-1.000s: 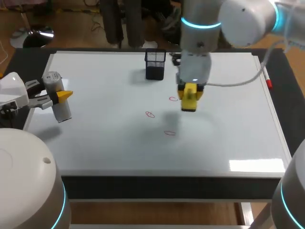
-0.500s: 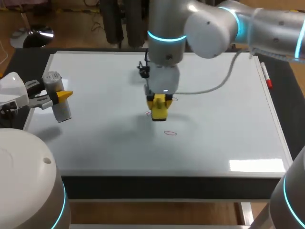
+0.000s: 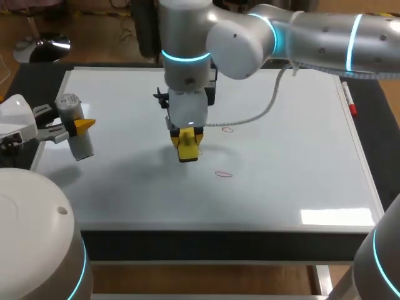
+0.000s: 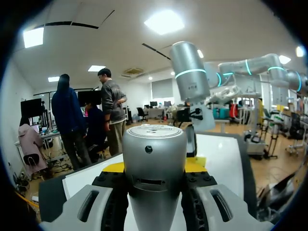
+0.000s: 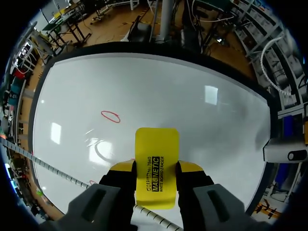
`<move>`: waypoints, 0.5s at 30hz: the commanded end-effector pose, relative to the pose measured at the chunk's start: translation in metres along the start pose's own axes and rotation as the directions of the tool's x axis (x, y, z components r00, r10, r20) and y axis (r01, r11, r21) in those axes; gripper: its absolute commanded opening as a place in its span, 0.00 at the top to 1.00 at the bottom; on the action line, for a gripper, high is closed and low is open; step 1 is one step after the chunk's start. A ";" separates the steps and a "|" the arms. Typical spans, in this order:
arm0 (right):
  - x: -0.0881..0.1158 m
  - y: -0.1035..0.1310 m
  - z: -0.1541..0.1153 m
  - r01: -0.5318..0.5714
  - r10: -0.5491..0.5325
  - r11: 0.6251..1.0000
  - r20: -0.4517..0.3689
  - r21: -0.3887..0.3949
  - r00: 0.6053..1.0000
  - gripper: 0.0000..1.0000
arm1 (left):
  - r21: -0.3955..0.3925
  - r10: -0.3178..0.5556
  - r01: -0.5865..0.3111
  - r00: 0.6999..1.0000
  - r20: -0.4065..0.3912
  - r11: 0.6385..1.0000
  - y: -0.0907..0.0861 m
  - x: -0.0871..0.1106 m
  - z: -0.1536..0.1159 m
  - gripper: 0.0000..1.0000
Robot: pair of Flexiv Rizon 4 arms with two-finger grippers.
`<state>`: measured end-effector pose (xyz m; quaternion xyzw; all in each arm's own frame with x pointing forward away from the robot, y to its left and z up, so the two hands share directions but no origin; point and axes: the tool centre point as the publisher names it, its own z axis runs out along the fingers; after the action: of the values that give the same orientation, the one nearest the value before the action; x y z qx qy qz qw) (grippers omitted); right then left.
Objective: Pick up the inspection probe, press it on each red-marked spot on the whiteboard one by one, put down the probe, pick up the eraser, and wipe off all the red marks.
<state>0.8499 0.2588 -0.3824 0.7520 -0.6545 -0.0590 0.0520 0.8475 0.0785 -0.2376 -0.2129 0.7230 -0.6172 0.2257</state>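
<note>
My right gripper (image 3: 188, 149) is shut on the yellow eraser (image 3: 187, 152), low at the whiteboard (image 3: 125, 187) near its middle. The eraser covers most of one red mark (image 3: 199, 151). Two more red marks show, one to its right and further back (image 3: 226, 129), the other nearer the front (image 3: 223, 174). In the right wrist view the eraser (image 5: 156, 163) stands between the yellow fingertips (image 5: 120, 167), with a red oval (image 5: 110, 116) ahead of it. At the board's left edge my left gripper (image 3: 74, 127) is shut on the grey cylindrical probe (image 3: 76, 128), which also shows in the left wrist view (image 4: 154, 163).
A red marker (image 3: 352, 106) lies along the board's right edge. A black mesh holder (image 3: 212, 92) at the back is mostly hidden behind my right arm. My right arm (image 3: 300, 34) stretches over the board's back half from the right.
My right arm has swept left across the board with the eraser, from beside the far right mark to the middle mark. The left arm and the probe have stayed still.
</note>
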 end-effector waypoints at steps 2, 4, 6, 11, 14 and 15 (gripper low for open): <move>-0.003 -0.002 0.007 0.007 -0.007 1.000 0.010 0.018 1.000 1.00 | 0.003 0.001 -0.001 1.000 0.002 1.000 0.000 0.000 0.000 1.00; -0.003 -0.003 0.011 0.009 -0.009 1.000 0.018 0.010 1.000 1.00 | 0.003 0.001 -0.001 1.000 0.002 1.000 0.000 0.000 0.000 1.00; -0.002 -0.005 0.015 0.007 -0.007 1.000 0.017 0.012 1.000 1.00 | 0.003 0.001 -0.001 1.000 0.002 1.000 0.000 0.000 0.000 1.00; 0.001 -0.009 0.021 0.005 -0.005 1.000 0.014 0.004 1.000 1.00 | 0.003 0.001 -0.001 1.000 0.002 1.000 0.000 0.000 0.000 1.00; 0.001 -0.011 0.024 0.008 -0.008 1.000 0.012 -0.001 1.000 1.00 | 0.003 0.001 -0.001 1.000 0.002 1.000 0.000 0.000 0.000 1.00; 0.001 -0.011 0.024 0.008 -0.008 1.000 0.012 -0.003 1.000 1.00 | 0.003 0.001 -0.001 1.000 0.002 1.000 0.000 0.000 0.000 1.00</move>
<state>0.8539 0.2583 -0.4066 0.7535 -0.6527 -0.0645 0.0466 0.8474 0.0786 -0.2376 -0.2129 0.7231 -0.6172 0.2256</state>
